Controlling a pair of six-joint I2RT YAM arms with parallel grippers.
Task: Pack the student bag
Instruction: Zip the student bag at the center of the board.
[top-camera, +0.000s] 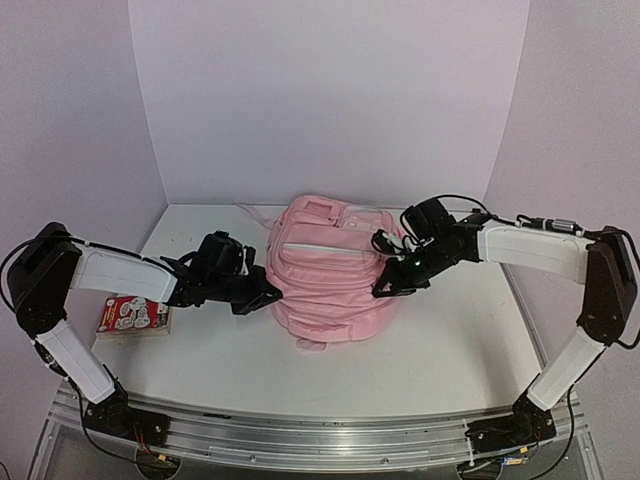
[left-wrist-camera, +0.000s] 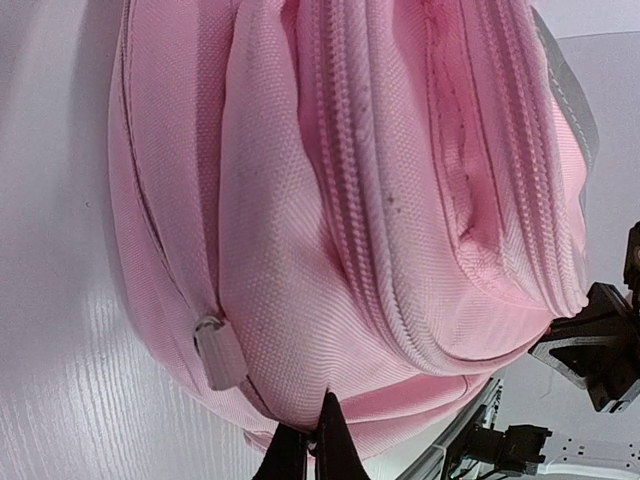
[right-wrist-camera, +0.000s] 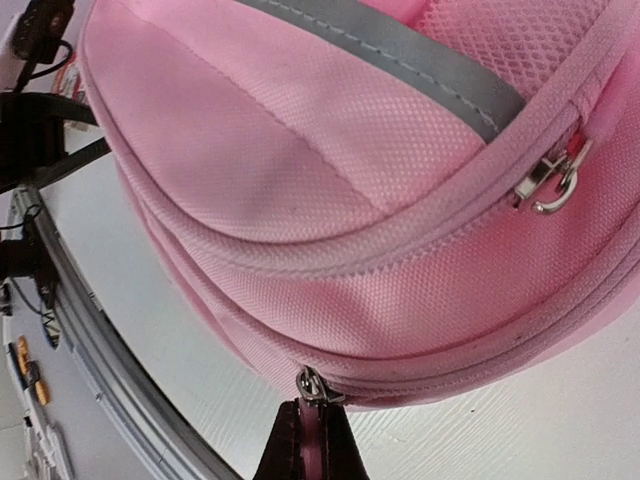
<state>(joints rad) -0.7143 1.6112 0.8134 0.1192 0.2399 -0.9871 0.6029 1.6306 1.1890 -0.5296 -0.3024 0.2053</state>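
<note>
Pink bag (top-camera: 330, 270) lies mid-counter (top-camera: 420, 360) from above, left fingers (top-camera: 262, 297) at its 9 o'clock, right fingers (top-camera: 388, 285) at 3 o'clock; the left wrist shows them pressed together against fabric, the right wrist pinching a zip pull (right-wrist-camera: 310, 385) at 6 o'clock.

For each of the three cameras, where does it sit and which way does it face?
Top external: above and behind the bases, looking down at the table and student bag; left arm and right arm show.
Left wrist: on the left arm, facing the bag's left side; left fingers, shut, at bottom.
Right wrist: on the right arm, facing the bag's right side; right fingers pinch a pink zip tab.
Shared: both wrist views show the bag and the rail.
</note>
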